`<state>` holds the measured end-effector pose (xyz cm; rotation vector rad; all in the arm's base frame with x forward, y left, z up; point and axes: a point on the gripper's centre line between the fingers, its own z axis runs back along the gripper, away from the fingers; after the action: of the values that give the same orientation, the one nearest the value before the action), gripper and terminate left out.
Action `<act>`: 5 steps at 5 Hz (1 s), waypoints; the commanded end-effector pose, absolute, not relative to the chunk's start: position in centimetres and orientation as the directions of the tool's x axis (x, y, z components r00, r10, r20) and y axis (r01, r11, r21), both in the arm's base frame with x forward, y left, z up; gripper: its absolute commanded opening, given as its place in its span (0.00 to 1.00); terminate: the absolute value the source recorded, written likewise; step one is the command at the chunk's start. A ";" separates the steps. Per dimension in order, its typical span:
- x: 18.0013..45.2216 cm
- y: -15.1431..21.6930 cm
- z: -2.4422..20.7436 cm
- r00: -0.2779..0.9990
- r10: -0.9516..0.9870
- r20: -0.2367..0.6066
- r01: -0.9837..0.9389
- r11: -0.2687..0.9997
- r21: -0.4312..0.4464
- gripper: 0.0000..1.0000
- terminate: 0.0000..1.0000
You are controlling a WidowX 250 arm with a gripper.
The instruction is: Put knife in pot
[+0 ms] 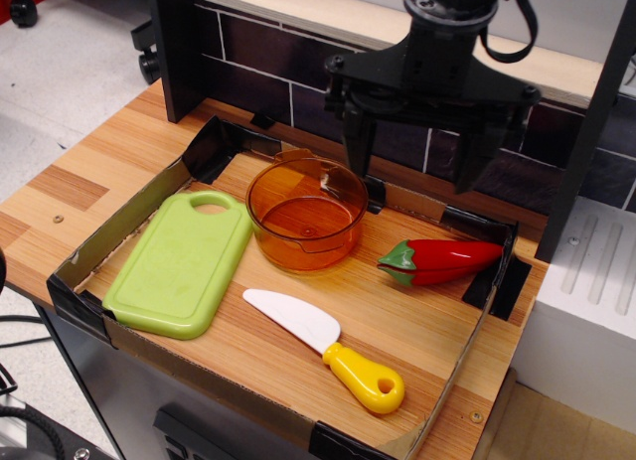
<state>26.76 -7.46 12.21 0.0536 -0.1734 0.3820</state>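
The gripper [412, 172] hangs above the back of the tray with its jaws spread wide and nothing between them, one finger just behind the pot [306, 213] and the other up over the red chili pepper [440, 260]. The knife [324, 348] lies flat on the tray floor in front of the pot, well apart from it, its white blade pointing toward the green cutting board [182, 262] and its yellow handle toward the near right corner of the tray [469, 353]. The step in hand looks to be the approach for the pick, and nothing of the task is done yet. To do it well, the arm would need to come forward past the pot, clear of its rim, and descend over the knife with the fingers turned across the knife's long axis rather than along it. The handle seems the better hold: it is rounder and thicker than the flat blade, which sits low on the wood and would likely slip or be hard to get under. Gripping near where the handle meets the blade should keep the knife from tipping when lifted. The chili lies to the right of the pot and off the likely path, so it should not be disturbed
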 end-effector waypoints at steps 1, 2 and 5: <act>24.0 -8.3 12.5 0.705 0.698 0.125 -0.651 0.708 -0.274 1.00 0.00; 22.6 -9.7 11.0 0.570 0.821 -0.032 -0.802 0.548 -0.240 1.00 0.00; 22.4 -9.7 6.6 0.503 0.860 -0.085 -0.858 0.485 -0.170 1.00 0.00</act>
<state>21.31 -9.02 5.55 -0.1736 0.0099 1.0540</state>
